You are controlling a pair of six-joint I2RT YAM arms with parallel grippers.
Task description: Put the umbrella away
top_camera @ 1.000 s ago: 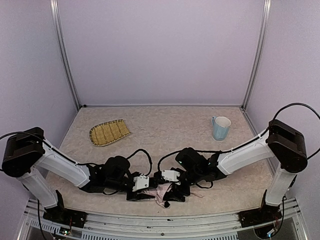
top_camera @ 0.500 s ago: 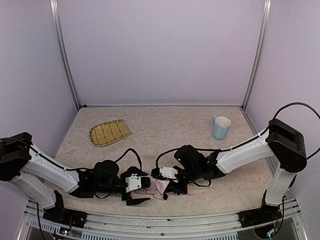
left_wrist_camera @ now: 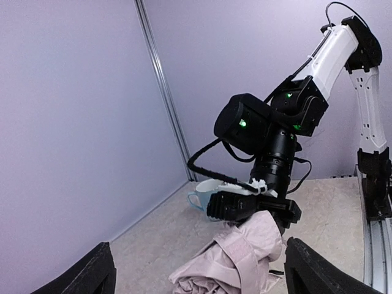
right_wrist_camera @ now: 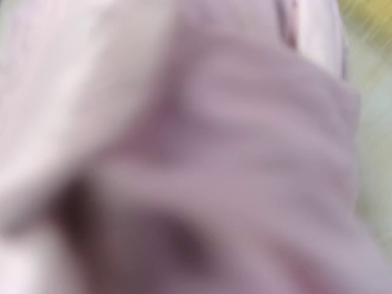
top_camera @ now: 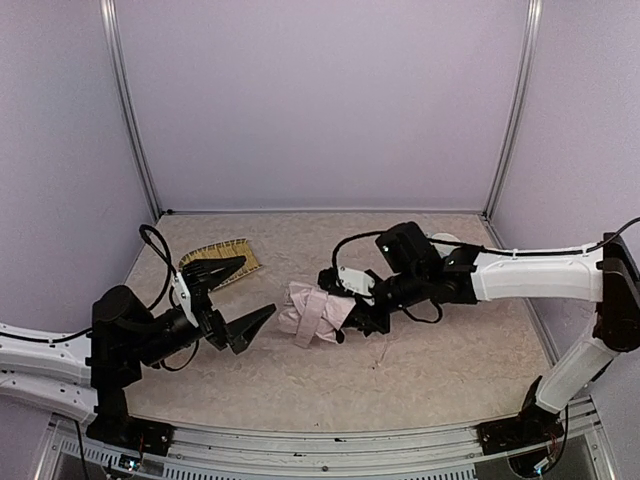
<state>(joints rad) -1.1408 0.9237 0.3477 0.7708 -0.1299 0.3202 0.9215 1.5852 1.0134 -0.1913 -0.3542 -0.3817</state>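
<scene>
Umbrella [top_camera: 314,312]: folded pink bundle, mid-table, clamped at its right end by right gripper [top_camera: 362,308]. Left gripper [top_camera: 232,300]: fingers spread wide, holding nothing, just left of bundle. Bamboo tray [top_camera: 218,264] behind it; mug [left_wrist_camera: 200,199] far right.

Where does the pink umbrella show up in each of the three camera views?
Top external: the umbrella lies at centre, at the right gripper.
Left wrist: bottom centre, bunched under the right gripper, between the left fingers.
Right wrist: blurred pink fabric fills the frame.
Shared landmark: the blue mug, in the left wrist view, partly hidden overhead.
</scene>
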